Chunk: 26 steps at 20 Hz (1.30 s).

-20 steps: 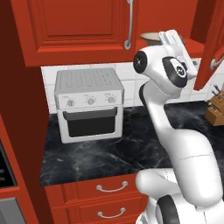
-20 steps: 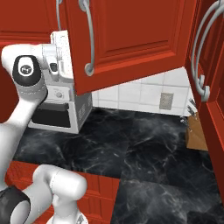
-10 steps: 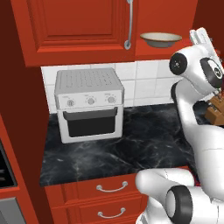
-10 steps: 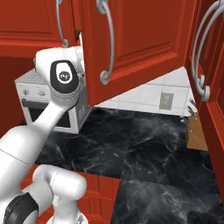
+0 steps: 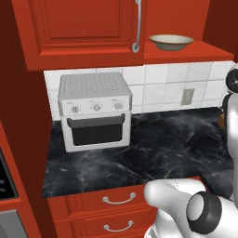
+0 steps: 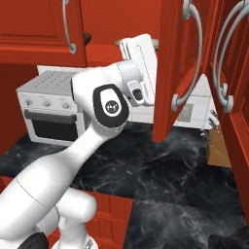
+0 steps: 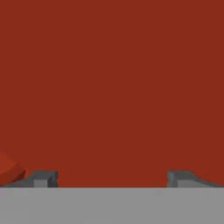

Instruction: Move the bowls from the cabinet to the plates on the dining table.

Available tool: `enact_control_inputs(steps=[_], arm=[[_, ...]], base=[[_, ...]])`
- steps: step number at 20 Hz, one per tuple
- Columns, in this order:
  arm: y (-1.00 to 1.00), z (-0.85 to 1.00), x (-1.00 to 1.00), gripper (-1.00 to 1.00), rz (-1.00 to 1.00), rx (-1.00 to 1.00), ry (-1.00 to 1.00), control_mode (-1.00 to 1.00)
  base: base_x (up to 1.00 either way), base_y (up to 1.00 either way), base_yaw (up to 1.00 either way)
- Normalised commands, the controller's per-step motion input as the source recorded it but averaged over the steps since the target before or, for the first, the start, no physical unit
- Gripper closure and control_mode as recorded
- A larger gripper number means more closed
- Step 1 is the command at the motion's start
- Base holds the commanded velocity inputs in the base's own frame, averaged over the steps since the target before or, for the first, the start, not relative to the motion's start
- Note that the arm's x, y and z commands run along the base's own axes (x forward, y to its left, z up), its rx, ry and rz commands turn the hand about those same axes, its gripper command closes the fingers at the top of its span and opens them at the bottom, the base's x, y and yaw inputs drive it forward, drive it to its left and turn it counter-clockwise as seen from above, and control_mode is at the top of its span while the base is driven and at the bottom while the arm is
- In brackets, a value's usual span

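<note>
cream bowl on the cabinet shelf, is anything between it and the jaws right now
Likely no. The hand view looks flat onto a red cabinet surface with the gripper open and empty before it. In the right base view an open cabinet door hangs beside the hand. The cream bowl sits on the shelf with nothing around it.

A white toaster oven is being carried by the black marble bench, backed by a white tiled wall; red drawers are sitting below.

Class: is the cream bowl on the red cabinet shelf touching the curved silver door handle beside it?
Apart. The left base view shows the cream bowl right of the door handle, with red cabinet shelf between them.
</note>
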Motion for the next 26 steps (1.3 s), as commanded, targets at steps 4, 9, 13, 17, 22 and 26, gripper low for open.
enact_control_inputs(steps=[4, 9, 13, 17, 22, 26], arm=[[-0.93, 0.00, -0.04, -1.00, 0.00, -0.05, -0.12, -1.00], [-0.07, -0.03, 0.18, -1.00, 0.05, 0.00, -0.04, -1.00], [0.90, -0.06, -0.60, -1.00, 0.07, -0.26, -0.12, -1.00], [0.72, 0.05, -0.62, -1.00, 0.22, -0.28, 0.00, -1.00], [0.39, 0.35, -0.65, -1.00, 0.30, -0.40, 0.09, -1.00], [0.37, 0.43, -0.64, -1.00, 0.28, -0.39, 0.16, -1.00]], base=[[0.00, 0.00, 0.00], [0.00, 0.00, 0.00], [0.00, 0.00, 0.00], [0.00, 0.00, 0.00], [0.00, 0.00, 0.00], [0.00, 0.00, 0.00]])
